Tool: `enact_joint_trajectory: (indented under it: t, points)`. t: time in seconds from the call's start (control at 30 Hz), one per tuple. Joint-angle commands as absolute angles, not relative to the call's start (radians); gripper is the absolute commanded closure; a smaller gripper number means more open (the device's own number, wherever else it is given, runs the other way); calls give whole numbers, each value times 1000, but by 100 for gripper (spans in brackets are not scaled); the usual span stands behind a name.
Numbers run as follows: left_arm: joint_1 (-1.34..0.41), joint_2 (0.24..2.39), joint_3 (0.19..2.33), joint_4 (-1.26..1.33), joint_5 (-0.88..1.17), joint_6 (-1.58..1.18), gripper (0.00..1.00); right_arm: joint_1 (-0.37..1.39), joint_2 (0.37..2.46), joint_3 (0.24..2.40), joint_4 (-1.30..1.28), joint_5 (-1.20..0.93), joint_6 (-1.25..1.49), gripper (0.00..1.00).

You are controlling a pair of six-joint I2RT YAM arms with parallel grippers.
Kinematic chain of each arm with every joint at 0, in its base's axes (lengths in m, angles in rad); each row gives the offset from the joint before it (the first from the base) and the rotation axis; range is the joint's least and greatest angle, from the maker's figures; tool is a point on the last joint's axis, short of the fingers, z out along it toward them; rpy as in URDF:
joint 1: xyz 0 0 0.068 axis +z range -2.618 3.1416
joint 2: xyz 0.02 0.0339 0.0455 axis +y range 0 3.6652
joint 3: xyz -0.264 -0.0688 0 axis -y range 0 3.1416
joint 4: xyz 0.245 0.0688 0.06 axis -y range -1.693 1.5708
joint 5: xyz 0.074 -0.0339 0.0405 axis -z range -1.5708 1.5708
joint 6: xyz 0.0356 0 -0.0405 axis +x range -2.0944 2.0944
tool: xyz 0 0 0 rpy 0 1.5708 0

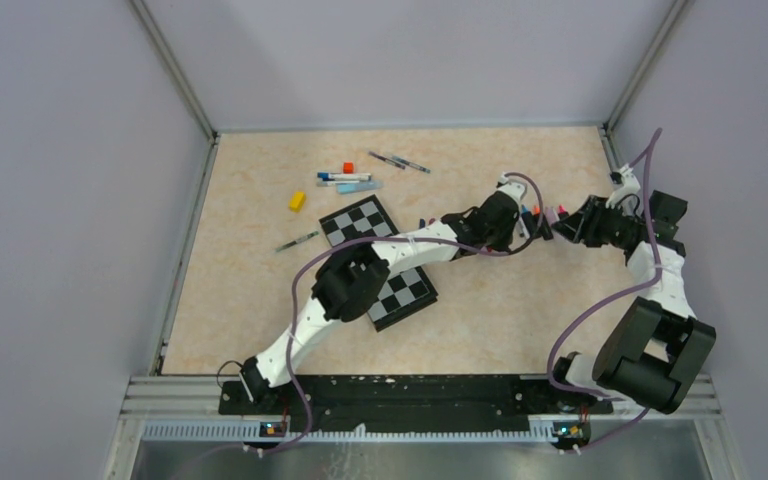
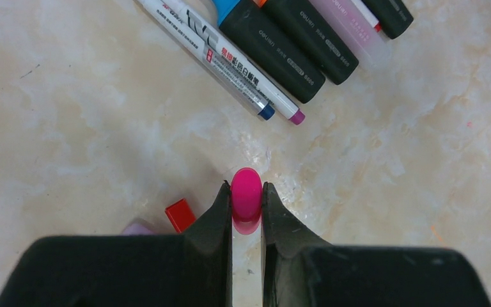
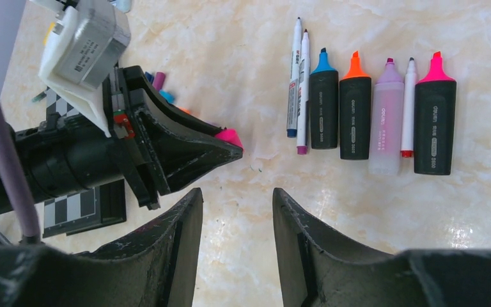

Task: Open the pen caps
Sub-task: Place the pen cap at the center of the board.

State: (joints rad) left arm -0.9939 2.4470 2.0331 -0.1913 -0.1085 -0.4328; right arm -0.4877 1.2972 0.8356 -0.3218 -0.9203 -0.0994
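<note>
My left gripper [image 2: 247, 187] is shut on a pink pen cap [image 2: 247, 198] and holds it just above the table, its rounded end past the fingertips. A red cap [image 2: 180, 215] and a lilac cap [image 2: 139, 227] lie to its left. In the right wrist view the same pink cap [image 3: 230, 137] shows at the left gripper's tip. To its right lies a row of uncapped pens and highlighters [image 3: 355, 109], the pink highlighter [image 3: 435, 118] last. My right gripper [image 3: 236, 192] is open and holds nothing, facing the left gripper [image 1: 532, 222].
A checkerboard [image 1: 375, 255] lies under the left arm. A yellow block [image 1: 297, 201], an orange-red cube [image 1: 348, 167] and several more pens [image 1: 345, 180] lie at the back left. Purple [image 3: 159, 80] and teal [image 3: 166, 96] caps sit behind the left gripper.
</note>
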Motion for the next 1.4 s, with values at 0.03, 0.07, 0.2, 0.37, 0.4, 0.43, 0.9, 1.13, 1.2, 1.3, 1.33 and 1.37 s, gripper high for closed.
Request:
enact_joint_trajectory:
  t: [0.03,0.07,0.2,0.37,0.4,0.43,0.9,1.13,1.2,1.3,1.33,1.37]
  points:
    - [-996,2467,2077,-170,-133,-403,82,-497,1299,875,-291,-940,-89,57]
    - [-996,2469,2077,-171,-135,-401,81,-497,1299,876,-292,-941,-89,57]
    - [-995,2473,2078,-165,-136,-391,77,-497,1301,877,-292,-940,-89,57]
    - [-994,2472,2082,-161,-137,-385,73,-498,1302,877,-294,-939,-91,57]
    - [-994,2471,2082,-162,-137,-385,71,-498,1302,877,-294,-939,-91,57]
    - [-994,2471,2082,-162,-137,-384,71,-498,1303,877,-294,-939,-91,57]
    - [-987,2390,2063,-123,-139,-347,62,-499,1306,876,-294,-940,-97,57]
    - [-982,2195,1925,-13,-142,-248,49,-498,1314,873,-298,-962,-113,57]
    - [-982,2113,1836,39,-144,-214,46,-498,1317,873,-303,-982,-125,57]
    - [-981,1964,1648,123,-181,-172,38,-498,1315,869,-306,-1017,-145,57]
    - [-980,1912,1579,152,-198,-163,35,-498,1315,866,-308,-1030,-154,57]
    - [-978,1859,1516,176,-211,-155,33,-497,1312,863,-308,-1043,-162,57]
